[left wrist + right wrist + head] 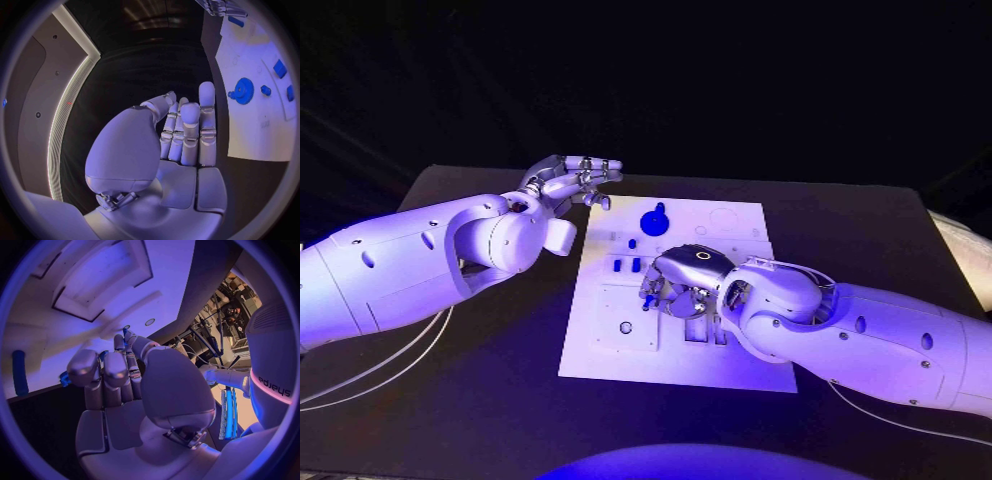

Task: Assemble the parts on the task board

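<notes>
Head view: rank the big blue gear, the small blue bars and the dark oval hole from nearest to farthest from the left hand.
1. The big blue gear, at the far end of the white board, beside the left hand.
2. The small blue bars, mid-board, on the picture's left side.
3. The dark oval hole, toward the near end.

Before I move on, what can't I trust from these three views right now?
- Head view: the right hand covers the middle of the task board, so the slots beneath it are hidden.
- Right wrist view: a small blue part sits at the fingers; whether it is pinched or only touched is unclear.
- Left wrist view: the blue gear shows, but the picture's rim cuts off the board beyond it.
- Head view: the left hand hovers off the board; its palm faces the camera.
</notes>
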You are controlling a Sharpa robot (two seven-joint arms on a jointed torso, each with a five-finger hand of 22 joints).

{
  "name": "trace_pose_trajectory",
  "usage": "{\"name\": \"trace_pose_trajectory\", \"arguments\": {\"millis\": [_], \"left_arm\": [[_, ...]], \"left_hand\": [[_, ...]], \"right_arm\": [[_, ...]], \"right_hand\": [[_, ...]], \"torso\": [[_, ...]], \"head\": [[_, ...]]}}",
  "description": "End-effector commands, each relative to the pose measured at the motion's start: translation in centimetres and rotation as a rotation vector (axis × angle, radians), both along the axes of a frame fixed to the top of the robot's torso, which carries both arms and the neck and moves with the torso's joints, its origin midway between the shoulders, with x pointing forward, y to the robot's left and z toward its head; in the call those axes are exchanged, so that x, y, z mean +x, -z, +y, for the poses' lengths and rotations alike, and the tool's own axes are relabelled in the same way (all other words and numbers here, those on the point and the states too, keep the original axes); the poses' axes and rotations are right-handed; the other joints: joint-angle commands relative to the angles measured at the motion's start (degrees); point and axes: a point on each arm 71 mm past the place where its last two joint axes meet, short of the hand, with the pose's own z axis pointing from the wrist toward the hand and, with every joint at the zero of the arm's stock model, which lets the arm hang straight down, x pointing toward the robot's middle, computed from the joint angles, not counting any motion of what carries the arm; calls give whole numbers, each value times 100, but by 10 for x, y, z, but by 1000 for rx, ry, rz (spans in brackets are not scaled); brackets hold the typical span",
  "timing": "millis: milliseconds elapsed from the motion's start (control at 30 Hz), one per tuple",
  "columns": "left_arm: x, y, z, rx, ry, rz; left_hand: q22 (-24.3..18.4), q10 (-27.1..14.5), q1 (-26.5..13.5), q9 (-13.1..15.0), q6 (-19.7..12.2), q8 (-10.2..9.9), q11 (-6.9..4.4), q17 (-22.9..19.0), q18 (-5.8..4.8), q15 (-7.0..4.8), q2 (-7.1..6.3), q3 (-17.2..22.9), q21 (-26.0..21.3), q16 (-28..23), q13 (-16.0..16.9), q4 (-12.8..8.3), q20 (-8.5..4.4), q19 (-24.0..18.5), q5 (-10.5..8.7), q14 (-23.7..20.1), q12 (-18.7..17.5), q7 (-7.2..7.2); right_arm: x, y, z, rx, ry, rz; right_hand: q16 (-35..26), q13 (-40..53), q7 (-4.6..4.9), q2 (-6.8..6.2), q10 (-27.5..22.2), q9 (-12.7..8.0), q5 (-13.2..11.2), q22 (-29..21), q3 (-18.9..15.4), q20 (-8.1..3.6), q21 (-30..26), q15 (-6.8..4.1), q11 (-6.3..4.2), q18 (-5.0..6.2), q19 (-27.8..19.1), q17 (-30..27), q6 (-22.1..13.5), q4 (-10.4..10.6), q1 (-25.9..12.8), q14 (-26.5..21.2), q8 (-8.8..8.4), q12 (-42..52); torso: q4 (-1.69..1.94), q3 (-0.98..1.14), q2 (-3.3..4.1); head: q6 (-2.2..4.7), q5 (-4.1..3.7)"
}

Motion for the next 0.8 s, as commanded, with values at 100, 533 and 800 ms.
{"name": "trace_pose_trajectory", "arguments": {"millis": [100, 533, 800], "left_arm": [[-1, -1, -3, -13, 17, -2], [-1, -1, -2, -12, 17, 0], [-1, 0, -2, -12, 17, 2]], "left_hand": [[-9, -19, 1, -6, -10, 36, -15, -2, 68, -7, 53, -29, -36, -30, -1, -6, -26, -17, 35, -24, 23, 14], [-11, -21, -3, -7, -12, 37, -14, -3, 67, -6, 53, -33, -39, -31, -1, -5, -26, -17, 35, -24, 26, 15], [-11, -21, -3, -7, -12, 37, -14, -3, 67, -6, 53, -33, -39, -31, -1, -5, -26, -17, 35, -24, 26, 15]], "right_arm": [[-2, 5, 1, -34, -27, 18], [-2, 7, 3, -71, -32, 12], [-4, 8, 5, -94, -33, -4]], "right_hand": [[27, 0, 25, 37, 21, 11, 27, -6, 37, 17, 26, 21, 27, -65, 32, 7, -6, 9, -10, 128, 14, -25], [38, -2, 26, 36, 22, 12, 31, -7, 38, 18, 26, 23, 27, -65, 31, 19, -6, 7, -12, 129, 13, -28], [17, -62, 93, -114, -137, -17, 86, -70, -55, 53, -1, 77, 92, -58, -9, -25, -175, 32, -174, 113, -92, -154]], "torso": [[4, -4, -2], [2, -5, -5], [0, -4, -3]], "head": [[-27, 32], [-47, 42], [-50, 45]]}}
